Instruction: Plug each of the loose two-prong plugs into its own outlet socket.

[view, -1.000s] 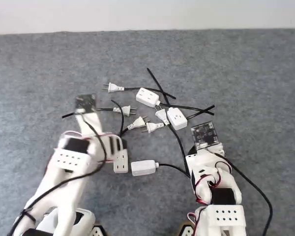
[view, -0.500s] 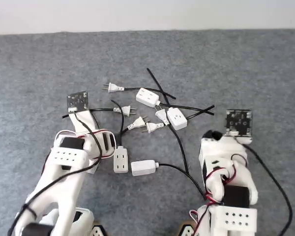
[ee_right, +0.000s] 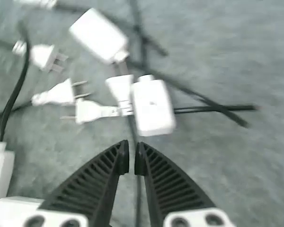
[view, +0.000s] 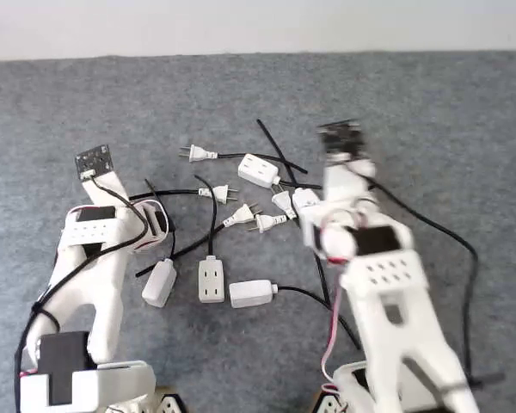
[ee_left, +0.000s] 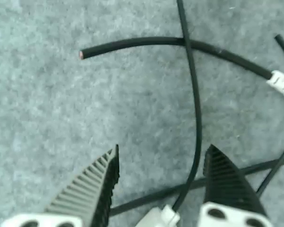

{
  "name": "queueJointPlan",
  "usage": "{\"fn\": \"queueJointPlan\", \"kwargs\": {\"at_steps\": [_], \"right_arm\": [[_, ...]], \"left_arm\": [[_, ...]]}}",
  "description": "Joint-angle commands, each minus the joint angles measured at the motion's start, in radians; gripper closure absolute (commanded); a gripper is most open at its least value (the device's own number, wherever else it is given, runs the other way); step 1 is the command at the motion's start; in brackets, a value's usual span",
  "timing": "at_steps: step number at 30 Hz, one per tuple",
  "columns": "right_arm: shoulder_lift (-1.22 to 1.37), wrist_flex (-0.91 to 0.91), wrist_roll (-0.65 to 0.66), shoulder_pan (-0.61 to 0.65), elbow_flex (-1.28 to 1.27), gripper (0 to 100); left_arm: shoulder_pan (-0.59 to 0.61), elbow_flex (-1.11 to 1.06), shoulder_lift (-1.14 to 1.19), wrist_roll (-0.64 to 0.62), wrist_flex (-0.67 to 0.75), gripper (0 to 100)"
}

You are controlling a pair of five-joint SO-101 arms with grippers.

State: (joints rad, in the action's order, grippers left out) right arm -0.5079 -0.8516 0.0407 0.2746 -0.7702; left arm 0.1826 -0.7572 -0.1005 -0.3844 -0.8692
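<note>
The left gripper [ee_left: 163, 153] hangs low over the gray mat [ee_left: 61, 118] with its fingers spread wide. A black cord [ee_left: 195, 109] runs between them, but they are not pinching it. The right gripper [ee_right: 131, 149] has its fingers pressed almost together with nothing in them. It sits just above a socket block [ee_right: 153, 106] with a loose plug [ee_right: 92, 112] right beside it. Closest to the arms, a row of socket blocks [view: 210, 280] lies on the mat, three side by side. Past them, in the middle, the little white plugs lie in a bunch, their prongs pointing different ways and their cords crossing. Farthest away are the far socket block [view: 258, 170] and, near it, the far plug [view: 198, 154] lying by itself. I think all of these are very light, made of hard, smooth plastic, so they could slip or spin in a loose pinch. The cords look springy and may tug a plug sideways. The best place to hold a plug is on the flat sides of its white body, just behind the thin metal prongs and never on the prongs. A socket block will likely slide when pushed, so the other gripper should hold it by its long sides. I can see no words, brands or labels to read on anything.
</note>
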Motion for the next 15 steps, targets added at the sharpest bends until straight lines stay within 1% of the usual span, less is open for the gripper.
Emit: {"fn": "queueJointPlan", "kwargs": {"at_steps": [1, 2, 3, 6, 7, 9, 11, 13, 15], "right_arm": [[0.082, 0.073, 0.014, 0.084, 0.069, 96.1], [0.101, 0.091, -0.009, 0.093, 0.069, 96.3], [0.122, 0.11, -0.064, 0.094, 0.069, 96.5], [0.177, 0.176, -0.318, 0.09, 0.061, 96.1], [0.196, 0.189, -0.353, 0.09, 0.061, 96.1], [0.232, 0.205, -0.316, 0.091, 0.061, 96.1], [0.246, 0.189, -0.218, 0.087, 0.06, 96.1], [0.24, 0.108, -0.091, 0.067, 0.06, 96.1], [0.219, 0.002, 0.003, 0.051, 0.061, 96.1]], "left_arm": [[0.006, 0.051, 0.002, 0.012, 0.025, 73], [0.006, 0.051, 0.002, 0.012, 0.025, 73], [0.006, 0.051, 0.002, 0.012, 0.025, 73], [0.005, 0.053, 0.003, 0.015, 0.025, 73], [0.003, 0.053, 0.003, 0.015, 0.026, 73], [0.003, 0.053, 0.005, 0.015, 0.026, 73], [0.003, 0.053, 0.005, 0.015, 0.026, 73], [0.003, 0.053, 0.003, 0.017, 0.026, 73], [0.003, 0.054, 0.003, 0.017, 0.026, 73]]}}
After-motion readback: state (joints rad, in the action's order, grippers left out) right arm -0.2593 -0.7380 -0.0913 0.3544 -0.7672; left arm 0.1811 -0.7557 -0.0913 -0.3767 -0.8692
